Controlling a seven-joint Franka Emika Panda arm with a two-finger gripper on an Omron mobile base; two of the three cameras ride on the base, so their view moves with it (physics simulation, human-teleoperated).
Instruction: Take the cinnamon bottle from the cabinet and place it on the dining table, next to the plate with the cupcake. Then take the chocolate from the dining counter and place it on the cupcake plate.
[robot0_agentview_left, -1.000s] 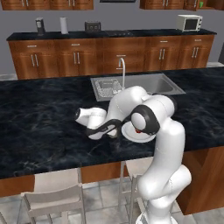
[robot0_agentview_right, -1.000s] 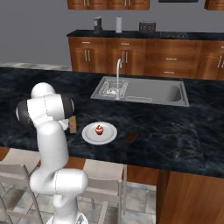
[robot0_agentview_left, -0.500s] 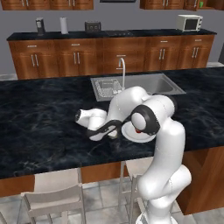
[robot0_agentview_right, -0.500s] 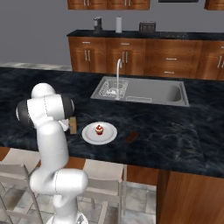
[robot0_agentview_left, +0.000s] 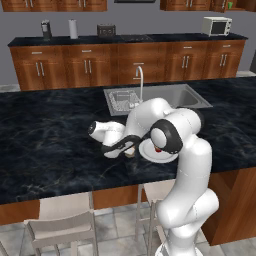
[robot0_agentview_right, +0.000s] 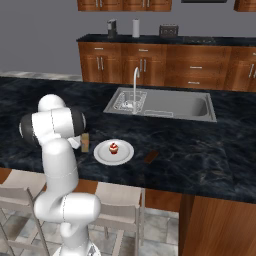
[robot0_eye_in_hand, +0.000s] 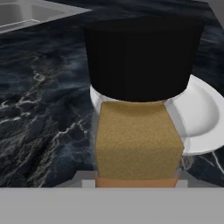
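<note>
The cinnamon bottle (robot0_eye_in_hand: 138, 140), tan with a wide black cap, stands very close in the hand view, upright and centred. My gripper (robot0_agentview_left: 129, 150) is low over the dining table (robot0_agentview_left: 50, 145), shut on the bottle just left of the plate (robot0_agentview_left: 150, 154). In the right base view the bottle (robot0_agentview_right: 85, 143) stands on the black top beside the white plate (robot0_agentview_right: 102, 154), partly behind my arm. The cupcake (robot0_agentview_right: 114, 148) sits at the plate's middle. The chocolate (robot0_agentview_right: 151, 157) lies flat on the stone to the right of the plate. My fingertips are hidden by the bottle.
A steel sink (robot0_agentview_right: 165, 104) with a tall faucet (robot0_agentview_right: 135, 87) is set into the island behind the plate. Stools (robot0_agentview_left: 60, 227) stand below the near edge. The back counter carries a microwave (robot0_agentview_left: 216, 25) and small appliances (robot0_agentview_left: 106, 31).
</note>
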